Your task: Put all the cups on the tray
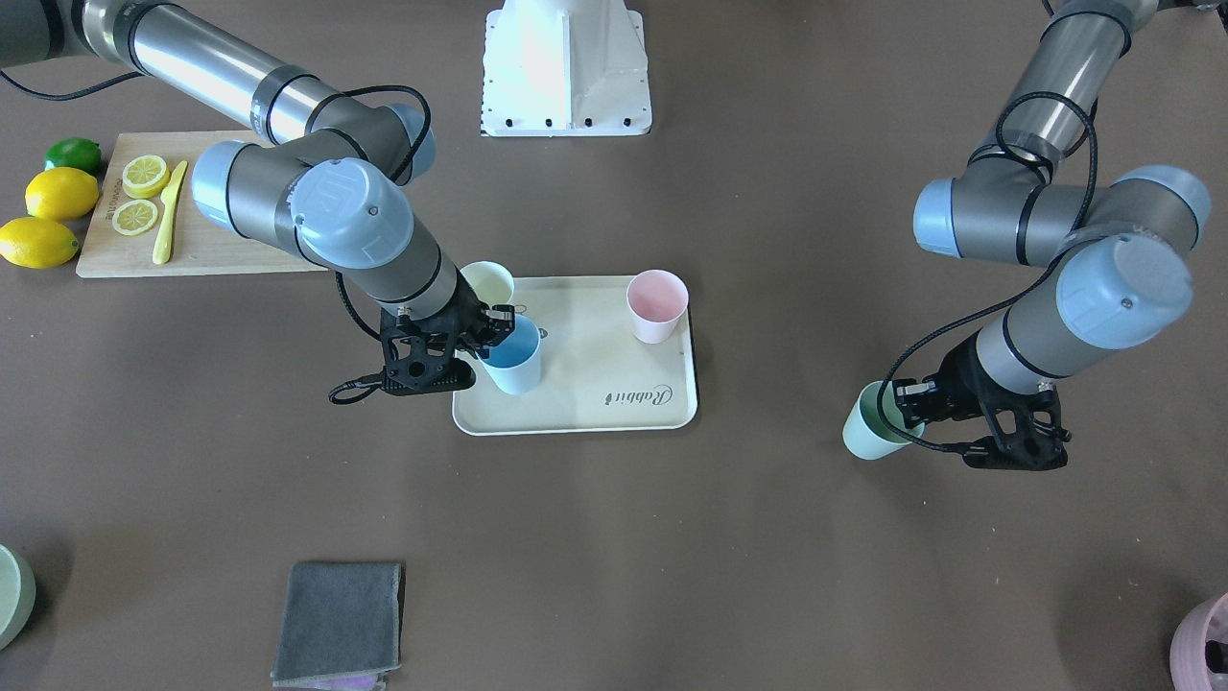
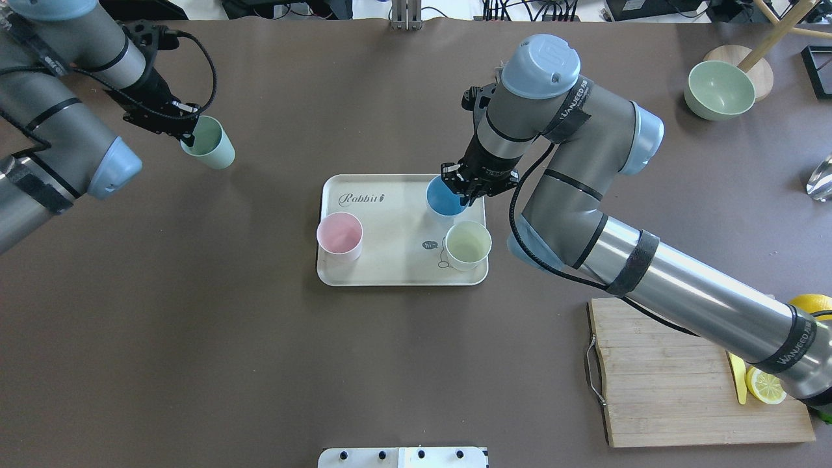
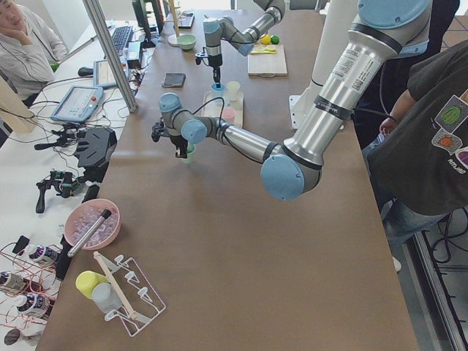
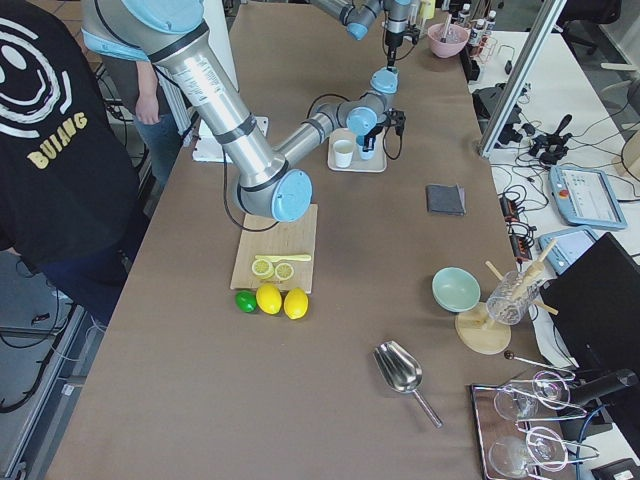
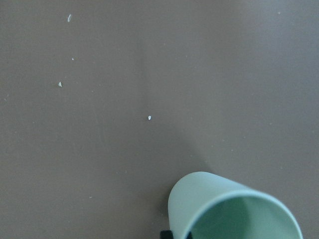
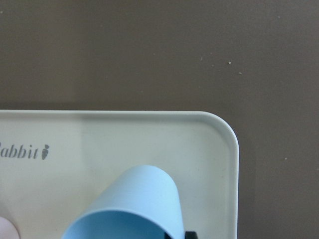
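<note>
The cream tray (image 2: 396, 263) lies mid-table, also in the front view (image 1: 595, 384) and the right wrist view (image 6: 149, 134). The pink cup (image 2: 339, 235) and the pale yellow cup (image 2: 467, 245) stand upright on it. My right gripper (image 2: 478, 185) is shut on the rim of the light blue cup (image 2: 445, 197), standing upright at the tray's far right corner; the cup shows large in the right wrist view (image 6: 134, 204). My left gripper (image 2: 188, 130) is shut on the mint green cup (image 2: 209, 143), tilted over bare table far left of the tray, as the left wrist view (image 5: 224, 209) shows.
A wooden cutting board (image 2: 676, 377) with lemon slices and a yellow knife lies near right, with whole lemons beside it (image 1: 59, 194). A pale green bowl (image 2: 720, 90) stands far right. A grey cloth (image 1: 339, 622) and a mauve pot (image 1: 1204, 648) lie at the far edge.
</note>
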Robot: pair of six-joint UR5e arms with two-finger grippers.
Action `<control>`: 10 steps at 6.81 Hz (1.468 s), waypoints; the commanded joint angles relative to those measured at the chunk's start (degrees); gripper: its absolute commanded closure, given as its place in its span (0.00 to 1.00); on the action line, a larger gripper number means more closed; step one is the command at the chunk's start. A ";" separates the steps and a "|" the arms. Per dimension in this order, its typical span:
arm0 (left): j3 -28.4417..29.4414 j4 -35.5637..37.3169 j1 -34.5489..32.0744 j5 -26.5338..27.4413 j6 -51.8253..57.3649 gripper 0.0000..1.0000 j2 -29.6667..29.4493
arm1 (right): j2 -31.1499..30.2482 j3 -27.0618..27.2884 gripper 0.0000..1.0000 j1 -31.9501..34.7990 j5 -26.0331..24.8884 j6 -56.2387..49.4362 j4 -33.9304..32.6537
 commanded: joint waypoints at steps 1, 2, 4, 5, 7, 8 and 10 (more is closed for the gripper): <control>-4.05 4.00 2.79 -1.70 -9.69 1.00 -4.32 | 0.71 0.20 0.00 0.91 -0.04 -0.47 -0.25; -4.07 4.00 7.17 0.91 -14.79 1.00 -6.94 | 0.71 0.29 0.00 3.18 1.09 -0.99 -0.51; -3.02 3.99 13.35 4.36 -21.14 1.00 -11.52 | -1.47 0.29 0.00 7.75 4.34 -5.80 -0.78; -1.62 3.65 15.55 7.33 -21.34 1.00 -12.50 | -2.70 0.29 0.00 9.16 4.62 -7.83 -0.87; -0.73 3.29 17.24 9.46 -21.43 1.00 -12.94 | -4.55 0.29 0.00 10.75 5.15 -10.39 -0.87; -0.12 3.12 17.93 9.46 -21.43 1.00 -13.03 | -5.34 0.29 0.00 10.85 5.15 -10.40 -0.78; 0.06 2.68 17.94 9.46 -21.35 0.24 -13.56 | -5.88 0.21 0.00 11.11 4.97 -10.49 -0.87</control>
